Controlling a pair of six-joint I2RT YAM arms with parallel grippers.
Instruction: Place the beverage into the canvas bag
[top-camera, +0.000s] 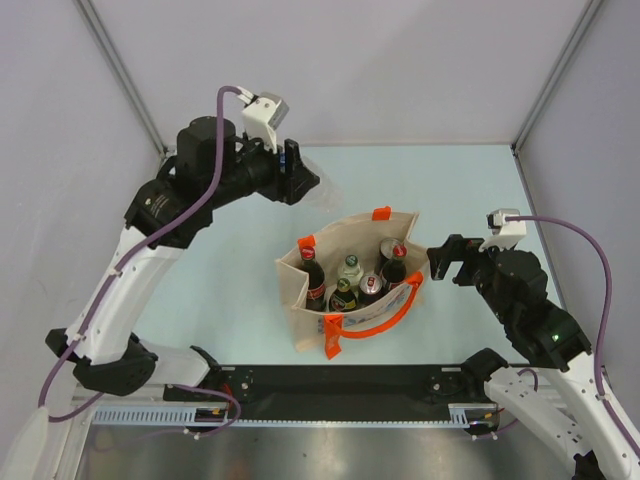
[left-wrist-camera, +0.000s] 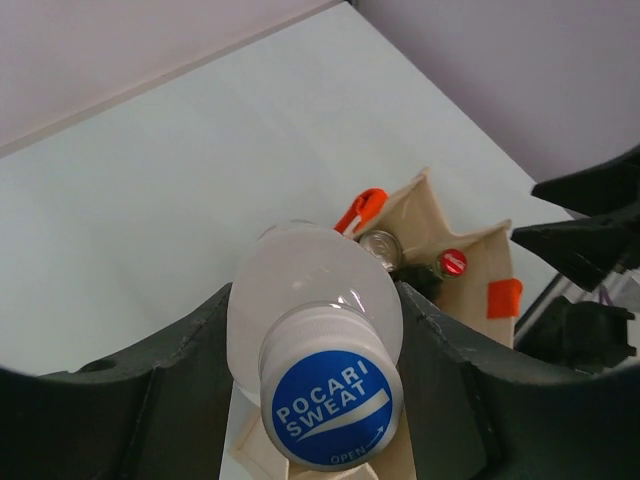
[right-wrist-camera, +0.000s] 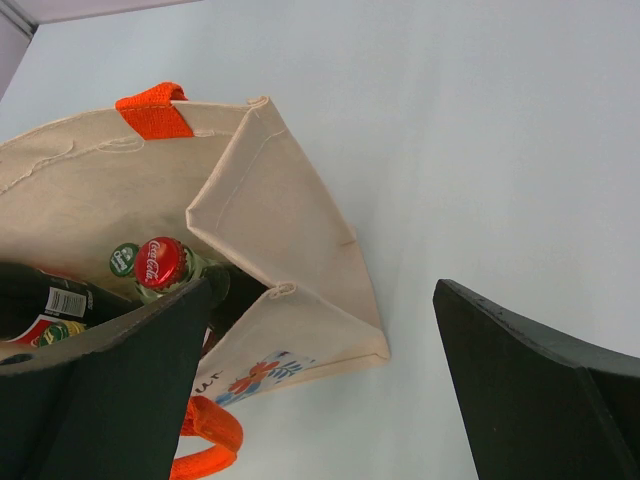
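Your left gripper (top-camera: 296, 172) clamps the Pocari Sweat bottle (left-wrist-camera: 310, 290), hardly visible from above, at 11 o'clock of the canvas bag (top-camera: 296, 272). Several bottles (top-camera: 347, 283) stand inside; your right gripper (top-camera: 447, 262), wide open and empty, is at 3 o'clock.

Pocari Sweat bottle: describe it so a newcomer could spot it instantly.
Start at the canvas bag mid-table, then look to the left claw raised beyond its far-left corner. The Pocari Sweat bottle is gripped there: cloudy white plastic, blue-and-white cap, the only bottle outside the bag.
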